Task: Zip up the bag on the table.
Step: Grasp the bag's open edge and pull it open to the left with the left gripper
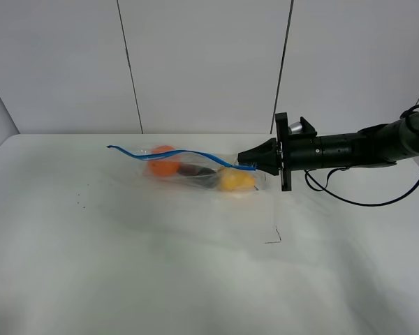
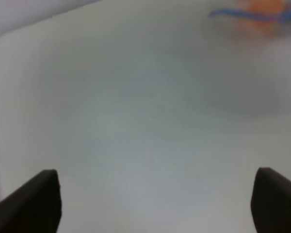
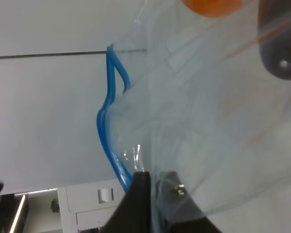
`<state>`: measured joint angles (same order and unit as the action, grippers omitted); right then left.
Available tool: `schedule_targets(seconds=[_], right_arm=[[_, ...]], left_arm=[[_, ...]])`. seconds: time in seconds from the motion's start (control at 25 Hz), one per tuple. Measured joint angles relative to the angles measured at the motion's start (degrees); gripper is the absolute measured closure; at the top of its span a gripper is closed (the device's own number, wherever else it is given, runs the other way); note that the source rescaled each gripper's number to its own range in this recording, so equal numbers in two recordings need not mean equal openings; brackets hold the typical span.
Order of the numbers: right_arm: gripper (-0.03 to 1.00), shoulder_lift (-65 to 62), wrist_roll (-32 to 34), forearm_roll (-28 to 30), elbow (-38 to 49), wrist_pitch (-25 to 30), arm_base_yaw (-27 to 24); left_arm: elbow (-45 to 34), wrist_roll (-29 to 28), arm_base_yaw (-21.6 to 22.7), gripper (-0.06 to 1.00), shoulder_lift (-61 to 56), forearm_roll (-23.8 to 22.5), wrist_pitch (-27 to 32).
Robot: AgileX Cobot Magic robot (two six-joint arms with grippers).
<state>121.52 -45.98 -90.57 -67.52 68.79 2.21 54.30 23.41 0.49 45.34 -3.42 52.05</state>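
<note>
Right at tips of my right gripper: pinching end of blue zip strip, anchoring bag lying out ahead on table so it's not sliding, I reckon. Meanwhile my left gripper hanging wide, gripping nothing, bag well off ahead.

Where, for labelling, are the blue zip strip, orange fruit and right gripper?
blue zip strip [image 1: 195, 152], exterior high view, its middle
orange fruit [image 1: 163, 161], exterior high view, its centre
right gripper [image 1: 252, 165], exterior high view, closed fingertips

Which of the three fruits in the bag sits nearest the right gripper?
The yellow fruit, at the end of the bag beside the right gripper; the dark purple fruit lies mid-bag, the orange fruit farthest away.
</note>
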Motion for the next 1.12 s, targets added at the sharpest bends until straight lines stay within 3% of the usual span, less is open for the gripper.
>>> schedule_targets(seconds=[0.2,0.36,0.52,0.6,0.84,1.12], right_arm=[[0.97,0.0,0.0,0.0,0.0,0.0,0.0],[0.97,0.0,0.0,0.0,0.0,0.0,0.0],[0.97,0.0,0.0,0.0,0.0,0.0,0.0],[0.97,0.0,0.0,0.0,0.0,0.0,0.0],[0.97,0.0,0.23,0.0,0.0,-0.04,0.0],[0.97,0.0,0.23,0.0,0.0,-0.04,0.0]], left_arm=[[0.0,25.61,0.0,-0.05,9.25,-1.42,-6.7],[0.0,36.2,0.0,-0.05,14.94,2.15,-13.46],[0.0,39.47,-0.72,-0.05,18.58,8.64,-15.03],[0.0,40.49,-3.14,-0.05,19.69,10.1,-15.91],[0.0,39.17,-15.34,-0.05,22.9,11.37,-23.47],[0.0,34.59,-29.72,-0.05,30.96,11.76,-36.75]])
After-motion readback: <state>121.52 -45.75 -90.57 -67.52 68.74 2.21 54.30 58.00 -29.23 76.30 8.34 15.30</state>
